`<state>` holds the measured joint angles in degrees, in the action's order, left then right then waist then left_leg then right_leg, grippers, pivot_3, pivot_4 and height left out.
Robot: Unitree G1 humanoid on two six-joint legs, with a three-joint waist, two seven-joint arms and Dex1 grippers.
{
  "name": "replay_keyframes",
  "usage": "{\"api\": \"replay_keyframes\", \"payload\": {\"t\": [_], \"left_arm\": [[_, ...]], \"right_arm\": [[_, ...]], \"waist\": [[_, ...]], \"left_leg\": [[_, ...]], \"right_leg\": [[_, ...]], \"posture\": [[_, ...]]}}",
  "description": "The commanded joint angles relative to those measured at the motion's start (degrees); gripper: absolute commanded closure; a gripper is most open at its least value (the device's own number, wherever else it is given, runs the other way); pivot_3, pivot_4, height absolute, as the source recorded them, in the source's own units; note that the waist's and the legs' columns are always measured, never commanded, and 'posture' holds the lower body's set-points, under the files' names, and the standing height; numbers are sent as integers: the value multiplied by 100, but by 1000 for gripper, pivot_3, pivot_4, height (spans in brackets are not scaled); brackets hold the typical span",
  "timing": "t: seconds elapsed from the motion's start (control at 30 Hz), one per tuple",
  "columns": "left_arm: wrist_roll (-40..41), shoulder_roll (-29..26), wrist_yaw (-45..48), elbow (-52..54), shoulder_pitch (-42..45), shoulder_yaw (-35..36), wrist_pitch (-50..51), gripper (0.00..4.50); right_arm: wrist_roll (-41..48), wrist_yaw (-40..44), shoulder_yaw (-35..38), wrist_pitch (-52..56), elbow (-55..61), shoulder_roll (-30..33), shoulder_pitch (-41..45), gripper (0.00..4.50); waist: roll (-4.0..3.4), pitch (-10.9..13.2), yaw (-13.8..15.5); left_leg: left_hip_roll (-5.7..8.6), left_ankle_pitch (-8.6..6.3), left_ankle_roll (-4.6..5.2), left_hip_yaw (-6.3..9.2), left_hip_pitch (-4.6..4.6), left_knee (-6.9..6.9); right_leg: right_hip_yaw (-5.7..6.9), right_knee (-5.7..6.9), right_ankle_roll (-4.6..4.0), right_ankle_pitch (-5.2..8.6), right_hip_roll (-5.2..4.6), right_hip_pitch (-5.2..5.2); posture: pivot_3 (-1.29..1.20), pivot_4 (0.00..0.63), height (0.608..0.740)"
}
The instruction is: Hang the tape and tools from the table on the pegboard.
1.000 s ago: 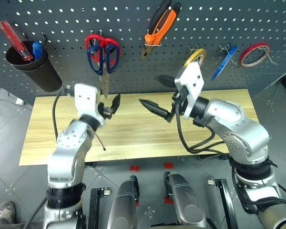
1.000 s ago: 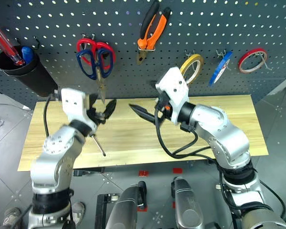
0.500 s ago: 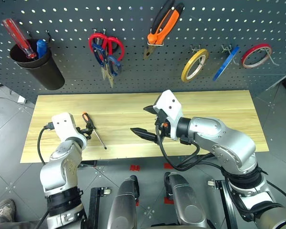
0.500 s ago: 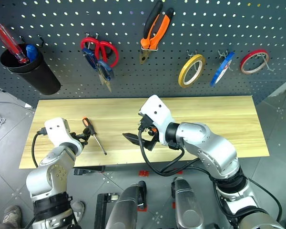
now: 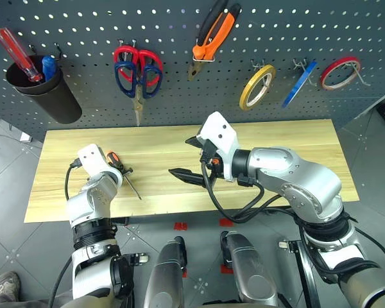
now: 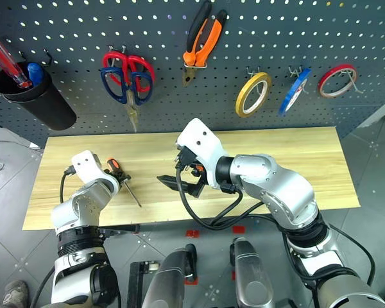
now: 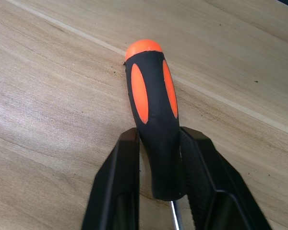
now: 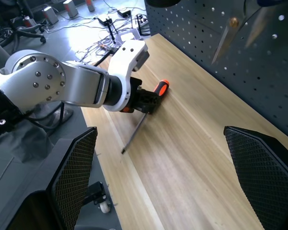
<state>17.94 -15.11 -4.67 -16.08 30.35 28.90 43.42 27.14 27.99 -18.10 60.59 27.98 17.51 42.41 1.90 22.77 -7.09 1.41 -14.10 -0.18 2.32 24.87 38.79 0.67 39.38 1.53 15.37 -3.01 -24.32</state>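
The small black-and-orange-handled screwdriver (image 5: 117, 164) lies flat on the light wood-grain table (image 5: 295, 147) at left. Orange-and-black pliers (image 5: 213, 33), dark blue-handled scissors (image 5: 136, 78) and blue tape ring (image 5: 300, 83) hang on the grey perforated pegboard (image 5: 83, 25) above.

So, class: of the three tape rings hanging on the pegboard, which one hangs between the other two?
The blue tape. It hangs edge-on between the yellow ring to its left and the red ring to its right on the pegboard.

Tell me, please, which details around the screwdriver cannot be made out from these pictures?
- Left wrist view: the screwdriver shaft is cut off by the picture's edge.
- Left eye view: the left gripper is too small to show its grip.
- Left eye view: the cup hides the lower part of the red screwdriver.
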Motion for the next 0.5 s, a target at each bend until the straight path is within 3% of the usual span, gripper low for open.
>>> {"api": "replay_keyframes", "payload": {"t": [0.03,0.2,0.3,0.5], "left_arm": [[-7,-229,108,251,-303,-36,135,3686],[34,-629,600,2294,-1513,-390,539,3687],[-79,-1055,1132,3614,-2361,-700,188,3687],[169,-1210,1650,5457,-2998,-762,-352,3687]], "right_arm": [[-11,78,18,-78,71,30,96,0],[2,170,102,-130,110,170,100,0],[79,254,204,-150,180,296,71,0],[255,651,439,-523,303,454,146,0]], "waist": [[0,0,-18],[2,-1,-108],[11,-7,-89],[10,-13,108]], "left_leg": [[0,0,0,0,0,0],[0,0,-9,-8,5,-14],[-4,7,-23,-6,17,-23],[0,-1,-10,-2,15,-16]], "right_leg": [[0,1,0,0,0,0],[-11,-30,-1,0,-2,-4],[-9,-35,-2,-1,-4,-15],[-4,-40,-8,-7,-10,-6]], "posture": [[-288,396,740],[-288,363,740],[-280,351,740],[-239,329,740]]}}
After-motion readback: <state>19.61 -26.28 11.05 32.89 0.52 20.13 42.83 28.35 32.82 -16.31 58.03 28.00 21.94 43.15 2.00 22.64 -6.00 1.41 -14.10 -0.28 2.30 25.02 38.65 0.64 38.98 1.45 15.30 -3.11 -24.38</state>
